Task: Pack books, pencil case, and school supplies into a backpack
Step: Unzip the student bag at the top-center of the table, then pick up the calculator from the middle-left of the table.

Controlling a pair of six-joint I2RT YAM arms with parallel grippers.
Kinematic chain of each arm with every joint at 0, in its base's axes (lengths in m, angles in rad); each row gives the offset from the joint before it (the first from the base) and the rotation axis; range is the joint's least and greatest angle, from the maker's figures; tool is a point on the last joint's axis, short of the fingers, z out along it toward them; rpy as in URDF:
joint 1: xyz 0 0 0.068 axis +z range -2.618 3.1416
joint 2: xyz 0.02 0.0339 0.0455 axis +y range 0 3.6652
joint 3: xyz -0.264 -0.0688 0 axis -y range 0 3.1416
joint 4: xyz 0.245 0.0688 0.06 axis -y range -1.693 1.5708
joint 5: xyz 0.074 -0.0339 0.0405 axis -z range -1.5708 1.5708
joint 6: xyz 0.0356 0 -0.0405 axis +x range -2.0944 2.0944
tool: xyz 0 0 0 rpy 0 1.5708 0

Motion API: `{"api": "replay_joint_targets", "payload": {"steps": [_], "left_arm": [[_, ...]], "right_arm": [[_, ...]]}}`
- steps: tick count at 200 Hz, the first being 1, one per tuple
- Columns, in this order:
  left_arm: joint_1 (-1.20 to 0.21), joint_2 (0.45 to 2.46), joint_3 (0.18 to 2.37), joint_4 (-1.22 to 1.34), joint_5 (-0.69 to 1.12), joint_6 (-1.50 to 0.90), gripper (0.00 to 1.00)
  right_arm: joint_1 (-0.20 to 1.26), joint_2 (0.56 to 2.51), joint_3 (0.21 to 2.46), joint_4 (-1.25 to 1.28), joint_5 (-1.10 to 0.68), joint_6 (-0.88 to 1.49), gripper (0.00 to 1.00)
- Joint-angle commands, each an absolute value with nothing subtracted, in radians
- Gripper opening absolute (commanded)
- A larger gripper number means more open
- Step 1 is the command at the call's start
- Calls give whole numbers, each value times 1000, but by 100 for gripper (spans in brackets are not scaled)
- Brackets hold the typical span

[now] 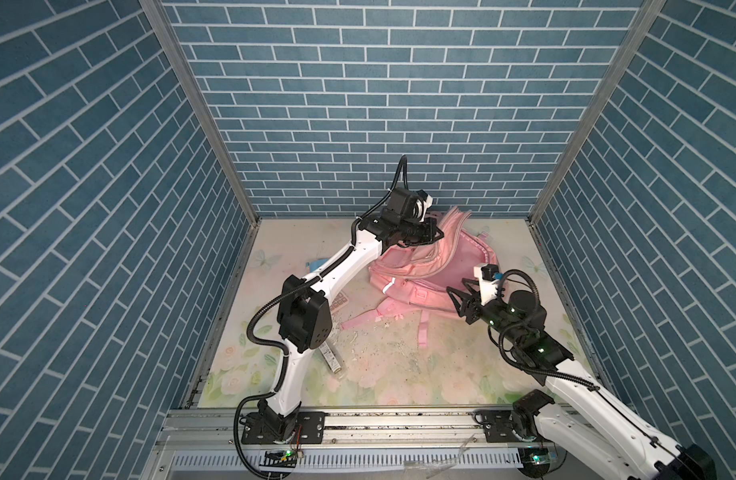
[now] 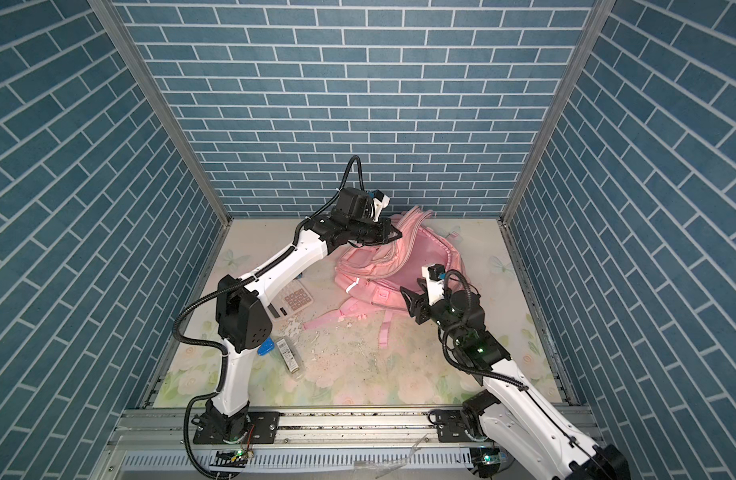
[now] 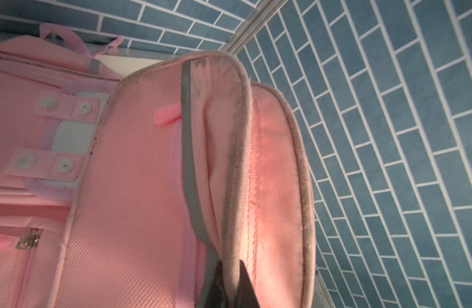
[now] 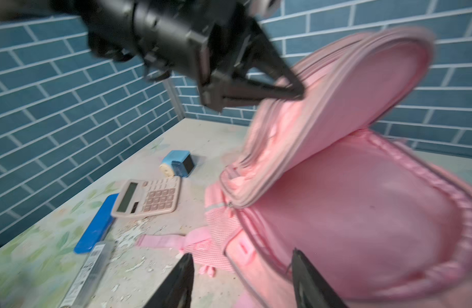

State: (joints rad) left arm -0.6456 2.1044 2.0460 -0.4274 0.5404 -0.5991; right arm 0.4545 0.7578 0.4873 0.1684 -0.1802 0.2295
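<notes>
Backpack (image 1: 416, 270), soft and floppy I'd judge, lies far-middle on the table (image 1: 399, 374), long axis roughly toward the back wall (image 1: 358, 124), mouth gaping at my right hand (image 4: 241, 253), fingers apart and empty, while my left hand (image 4: 296, 93) is clamped on the limp flap (image 4: 349, 106) at its rim; the stiff, light calculator (image 4: 149, 197) wants gripping by its long edges.

Backpack (image 4: 362, 213) pink, sharpener (image 4: 177, 166) light blue, calculator (image 4: 149, 198) seemingly pinkish-white.

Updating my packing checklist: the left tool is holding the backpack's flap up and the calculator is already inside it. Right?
Not quite. The calculator lies on the table beside the backpack, as the right wrist view shows. The left tool does hold the flap up.
</notes>
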Motion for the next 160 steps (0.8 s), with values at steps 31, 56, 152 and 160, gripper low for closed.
{"api": "replay_joint_targets", "payload": {"steps": [31, 56, 152, 160], "left_arm": [[-674, 1976, 1847, -279, 557, -520, 11], [-678, 1840, 1726, -272, 461, -503, 52], [-201, 1211, 873, -212, 347, -658, 66], [-150, 1198, 823, -203, 365, -661, 63]], "right_arm": [[236, 749, 614, -1, -240, 358, 59], [235, 796, 687, -29, -265, 375, 58], [265, 989, 683, 147, -442, 522, 55], [273, 1001, 688, 146, -437, 518, 54]]}}
